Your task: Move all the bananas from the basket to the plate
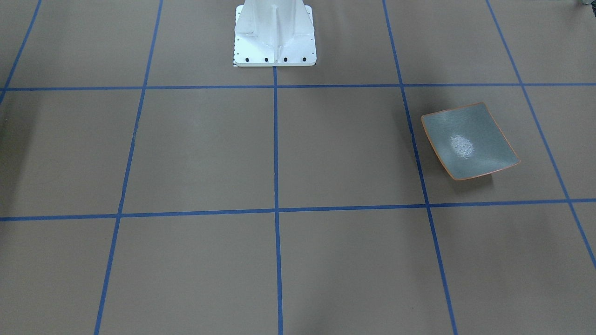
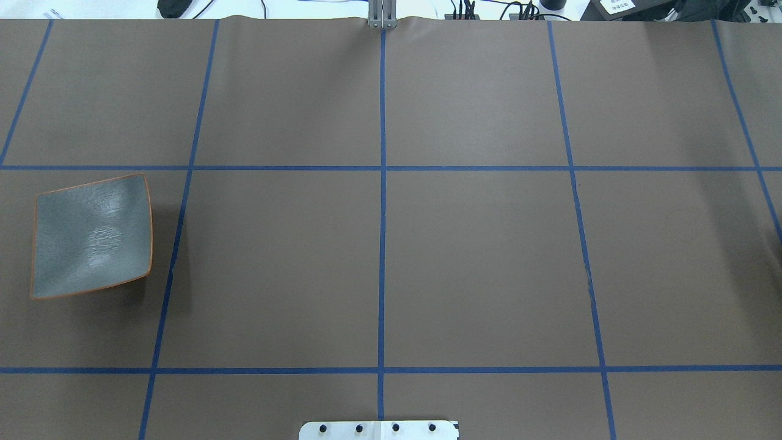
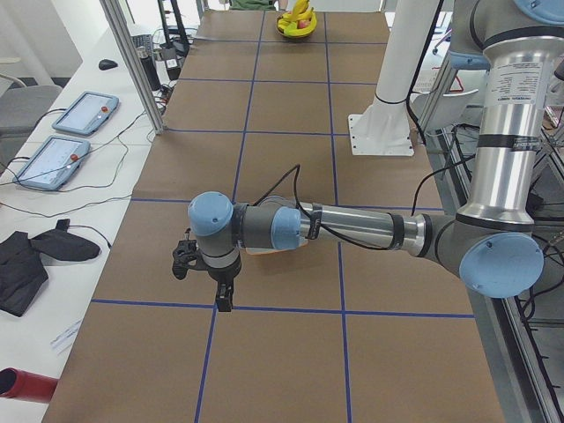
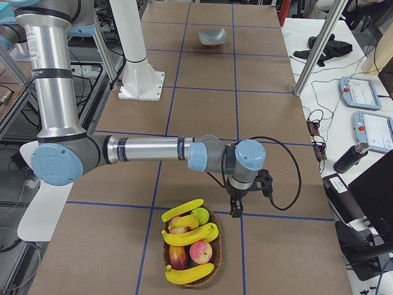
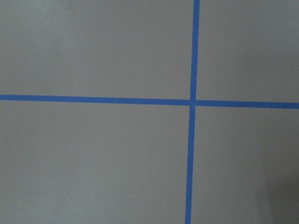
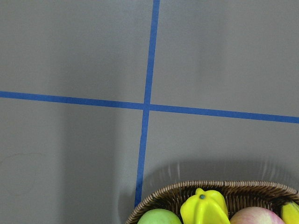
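Paper (image 2: 489, 256) gridded with blue tape (image 2: 382, 244) holds the plate (image 2: 91, 235), a desk (image 3: 40, 322) alongside.

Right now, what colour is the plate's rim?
Orange: the plate is grey-green with a thin orange rim, clearest in the overhead view.

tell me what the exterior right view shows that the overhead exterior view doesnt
Only exterior right: the wicker basket holding the bananas and other fruit, the right arm stretched out with the right gripper near the basket, and two control tablets on a side bench.
Only overhead: the plate seen straight down, nothing in it.
Both: the plate, the brown table with its blue tape grid, and the white robot base.
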`<action>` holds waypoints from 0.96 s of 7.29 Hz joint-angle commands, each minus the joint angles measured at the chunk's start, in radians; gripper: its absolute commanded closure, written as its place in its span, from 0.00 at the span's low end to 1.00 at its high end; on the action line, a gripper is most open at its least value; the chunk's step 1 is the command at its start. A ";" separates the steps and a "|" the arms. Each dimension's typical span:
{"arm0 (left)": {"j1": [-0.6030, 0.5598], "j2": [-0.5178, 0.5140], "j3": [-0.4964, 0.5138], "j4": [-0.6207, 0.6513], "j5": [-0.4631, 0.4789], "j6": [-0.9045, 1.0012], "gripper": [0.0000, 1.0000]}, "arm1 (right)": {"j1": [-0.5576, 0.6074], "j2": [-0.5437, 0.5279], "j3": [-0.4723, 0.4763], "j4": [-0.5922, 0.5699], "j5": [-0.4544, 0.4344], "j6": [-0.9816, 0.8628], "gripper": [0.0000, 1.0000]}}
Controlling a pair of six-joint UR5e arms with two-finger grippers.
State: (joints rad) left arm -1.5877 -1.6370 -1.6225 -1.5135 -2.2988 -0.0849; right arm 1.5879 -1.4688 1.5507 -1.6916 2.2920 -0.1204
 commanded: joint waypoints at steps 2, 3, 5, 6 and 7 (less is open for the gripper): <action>0.000 0.009 -0.001 -0.112 -0.001 -0.104 0.00 | 0.000 -0.037 0.041 0.016 -0.012 0.094 0.00; 0.000 0.008 -0.002 -0.114 -0.001 -0.102 0.00 | 0.000 -0.088 0.051 0.089 0.006 -0.018 0.00; 0.005 -0.006 0.003 -0.109 -0.002 -0.102 0.00 | 0.001 -0.142 0.051 0.081 0.111 -0.163 0.00; 0.006 -0.007 0.009 -0.113 -0.002 -0.102 0.00 | -0.005 -0.145 0.051 0.040 0.113 -0.239 0.00; 0.006 -0.007 0.016 -0.113 -0.004 -0.101 0.00 | -0.026 -0.131 0.063 -0.068 0.112 -0.325 0.00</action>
State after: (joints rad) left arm -1.5826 -1.6430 -1.6139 -1.6253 -2.3013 -0.1869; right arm 1.5802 -1.6041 1.6031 -1.6624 2.3965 -0.3404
